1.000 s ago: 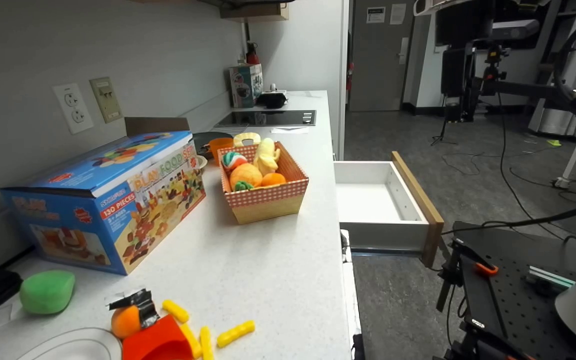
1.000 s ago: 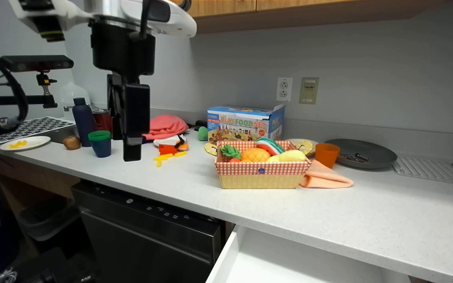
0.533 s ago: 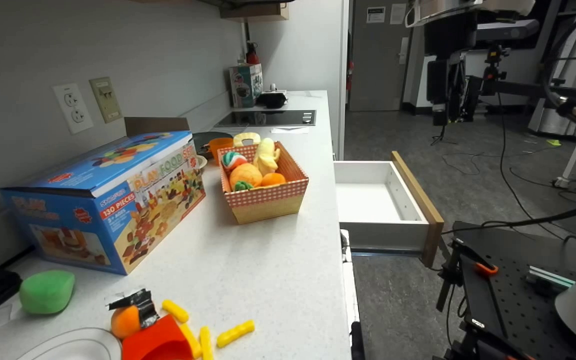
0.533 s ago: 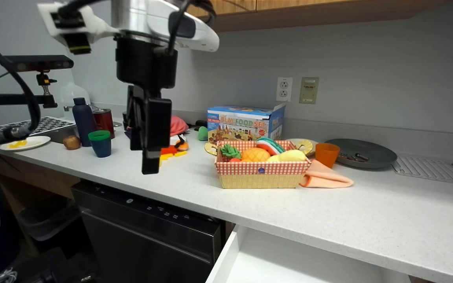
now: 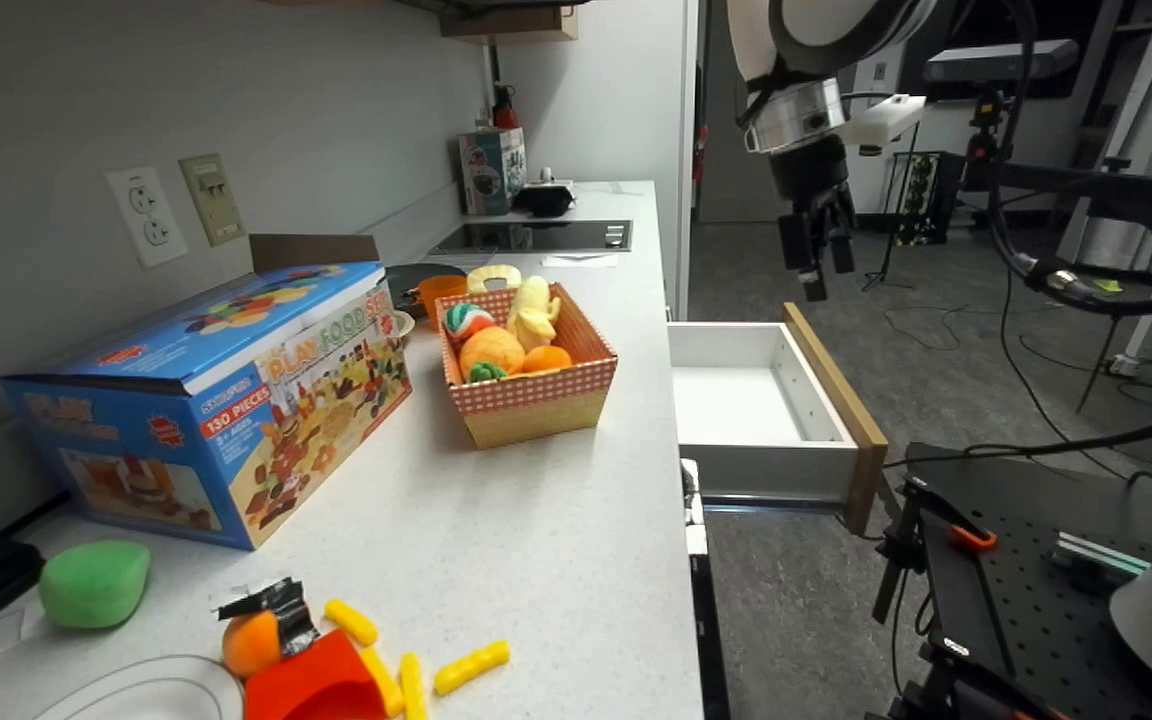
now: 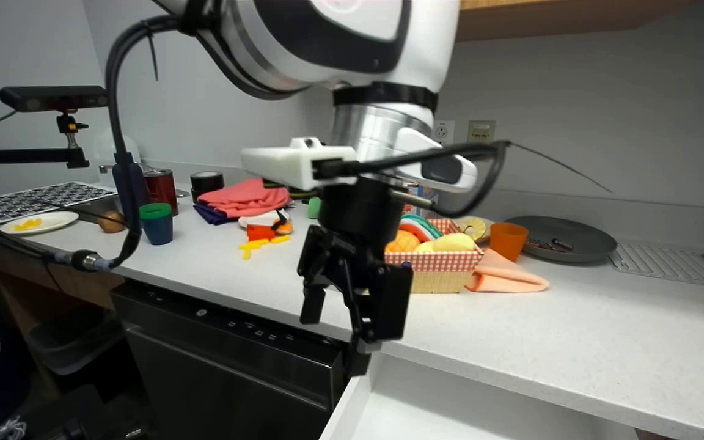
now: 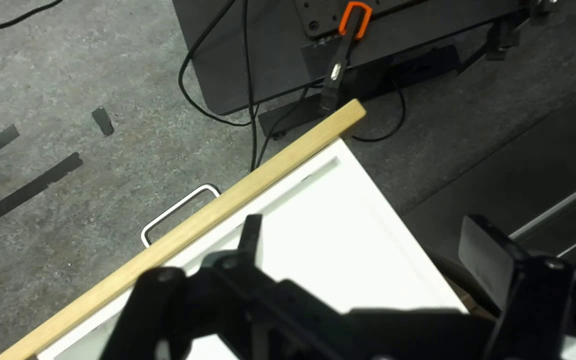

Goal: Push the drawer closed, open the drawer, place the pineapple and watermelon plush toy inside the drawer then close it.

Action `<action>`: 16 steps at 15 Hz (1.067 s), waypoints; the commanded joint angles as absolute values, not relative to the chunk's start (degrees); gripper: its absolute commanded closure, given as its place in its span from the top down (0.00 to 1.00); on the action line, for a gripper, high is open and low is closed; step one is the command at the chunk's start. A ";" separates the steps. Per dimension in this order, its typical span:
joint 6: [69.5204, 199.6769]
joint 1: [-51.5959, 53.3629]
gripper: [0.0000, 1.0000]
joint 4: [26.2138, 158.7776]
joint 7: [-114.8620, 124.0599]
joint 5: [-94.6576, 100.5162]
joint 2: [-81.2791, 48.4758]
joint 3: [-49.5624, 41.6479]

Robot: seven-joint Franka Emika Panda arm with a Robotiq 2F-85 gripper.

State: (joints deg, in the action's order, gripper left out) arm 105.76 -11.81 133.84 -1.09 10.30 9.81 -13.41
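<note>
The hand (image 7: 363, 237) is spread wide, holding nothing. In the wrist view one finger (image 7: 251, 235) shows against the pulled-out drawer (image 7: 328, 220), whose metal handle (image 7: 173, 210) appears only there. In both exterior views the pineapple (image 5: 494, 350) and watermelon plush toy (image 5: 465, 320) lie in a checked basket (image 5: 536, 393) on the counter (image 5: 536, 540). In an exterior view the pineapple's green leaves (image 5: 485, 373) show; in an exterior view the hand hides part of the basket, and a peach cloth (image 6: 505, 278) lies beside it.

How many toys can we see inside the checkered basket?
4 in an exterior view: the pineapple at the near end, a smaller orange toy to its right, the watermelon behind the pineapple, and a yellow toy behind the orange one. More may be hidden underneath.
</note>
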 commanded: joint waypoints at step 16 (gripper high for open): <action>111.82 -16.53 1.00 128.89 -5.83 19.18 -5.94 -17.63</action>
